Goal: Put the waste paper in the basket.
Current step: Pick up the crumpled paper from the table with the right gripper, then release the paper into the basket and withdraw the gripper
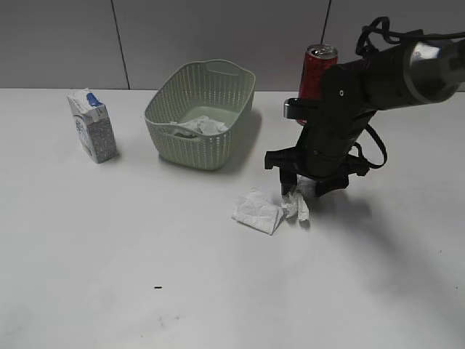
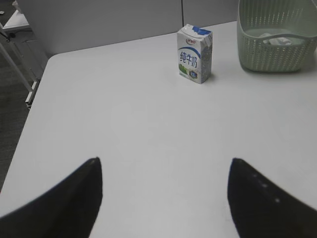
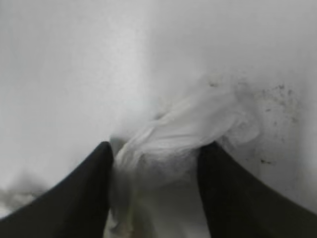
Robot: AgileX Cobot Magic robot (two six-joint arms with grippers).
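The pale green basket (image 1: 161, 102) stands at the back centre with one crumpled white wad (image 1: 203, 125) inside; it also shows in the left wrist view (image 2: 257, 49). A flatter folded wad of waste paper (image 1: 258, 211) lies on the table in front of it. Next to that lies a twisted wad (image 1: 299, 209). My right gripper (image 1: 298, 190) is down at the table with its fingers on both sides of this twisted wad (image 3: 198, 124), closing on it (image 3: 154, 148). My left gripper (image 2: 166, 163) is open and empty over bare table, out of the exterior view.
A white-and-blue milk carton (image 1: 92, 125) stands upright left of the basket, also in the left wrist view (image 2: 194, 53). A red can (image 1: 317, 69) stands behind my right arm. The table's left edge shows in the left wrist view.
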